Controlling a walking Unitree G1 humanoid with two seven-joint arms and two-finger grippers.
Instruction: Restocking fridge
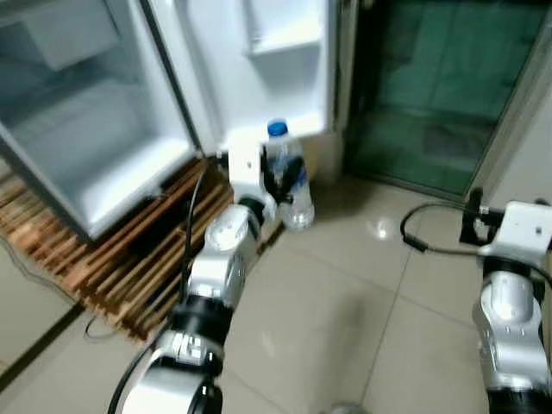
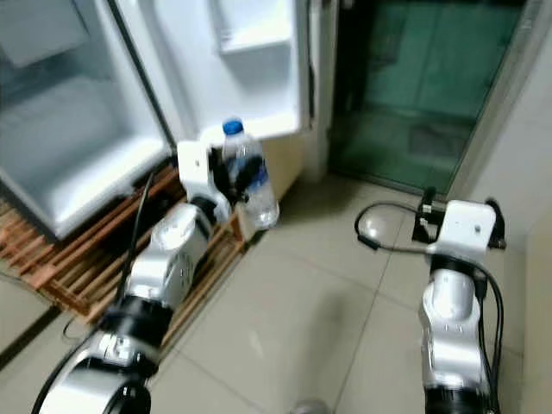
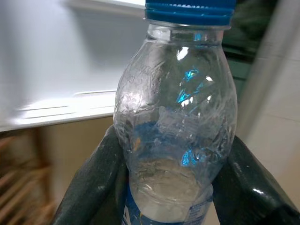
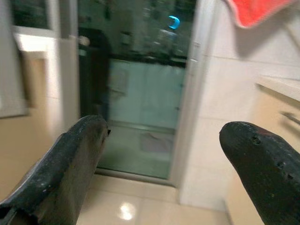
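One clear water bottle with a blue cap sits clamped upright between your left end effector fingers, raised just in front of the open fridge door. Your right end effector, well away from that door, has its fingers spread apart, holding nothing.

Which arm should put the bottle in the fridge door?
Left. Its hand already grips the bottle right by the open door shelf; the right hand is open and far off.
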